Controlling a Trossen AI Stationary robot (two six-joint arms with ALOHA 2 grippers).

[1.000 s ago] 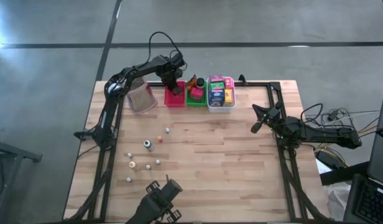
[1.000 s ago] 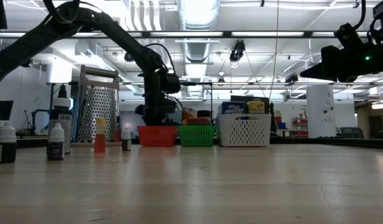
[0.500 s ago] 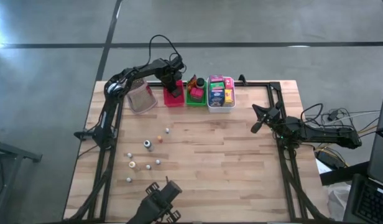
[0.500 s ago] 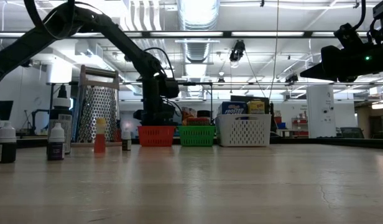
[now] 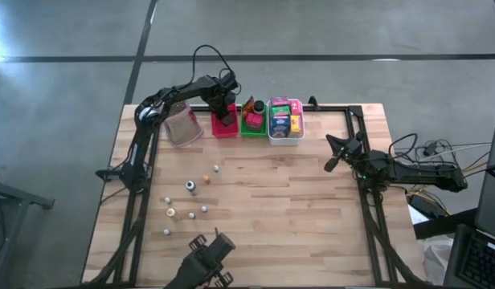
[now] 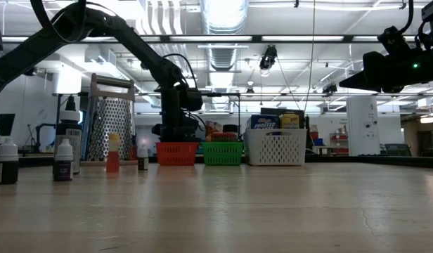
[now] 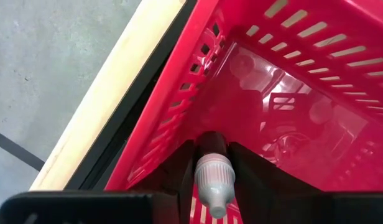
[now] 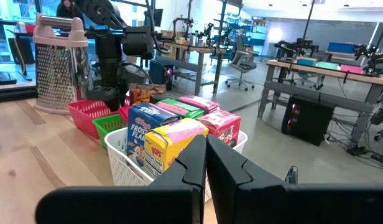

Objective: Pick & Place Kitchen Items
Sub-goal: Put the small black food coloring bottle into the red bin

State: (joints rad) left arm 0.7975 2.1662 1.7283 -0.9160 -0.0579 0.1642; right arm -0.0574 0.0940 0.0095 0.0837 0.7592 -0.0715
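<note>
Bottle [image 7: 212, 180], tiny with a pale pointed cap, sits pinched in the left gripper [image 7: 211, 163], which reaches down into the red slotted plastic basket [image 5: 224, 127] at the table's 12 o'clock edge. Right gripper [image 5: 330, 164] waits closed at 3 o'clock.
</note>
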